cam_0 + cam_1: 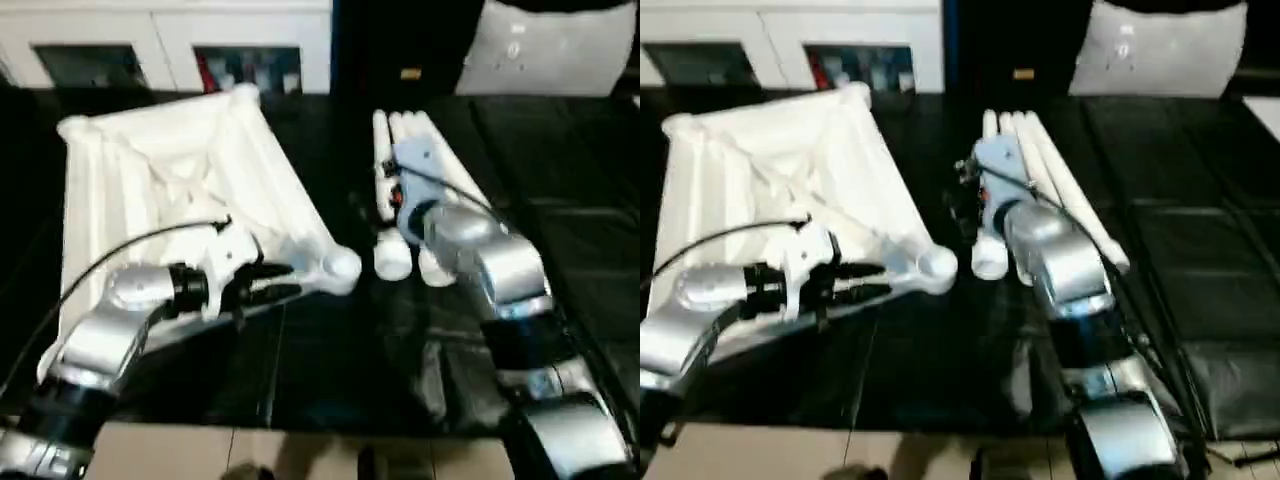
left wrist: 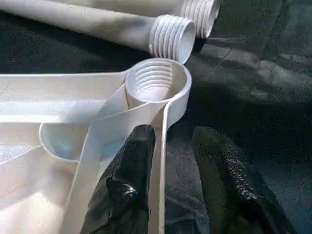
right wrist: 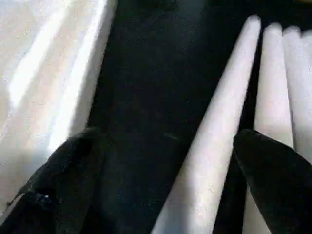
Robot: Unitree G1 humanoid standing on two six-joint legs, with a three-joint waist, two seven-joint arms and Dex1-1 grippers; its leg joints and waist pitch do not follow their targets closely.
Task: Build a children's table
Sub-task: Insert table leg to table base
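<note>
The children's table top (image 1: 170,170) lies upside down on the left of the black sheet, ribbed underside up. Its nearest round corner socket (image 2: 156,80) shows its inner thread. My left gripper (image 2: 178,134) stands open astride the top's rim (image 2: 158,161) just behind that socket, one finger inside the rim and one outside. Several white legs (image 1: 415,160) lie side by side to the right, their threaded ends (image 2: 170,36) close to the socket. My right gripper (image 3: 165,141) hovers wide open over the sheet beside the legs, holding nothing.
A black sheet (image 1: 380,350) covers the work surface, and the pale tiled floor shows along the near side. White cabinets (image 1: 160,40) stand behind, and a light grey cushion-like thing (image 1: 545,45) sits at the back right.
</note>
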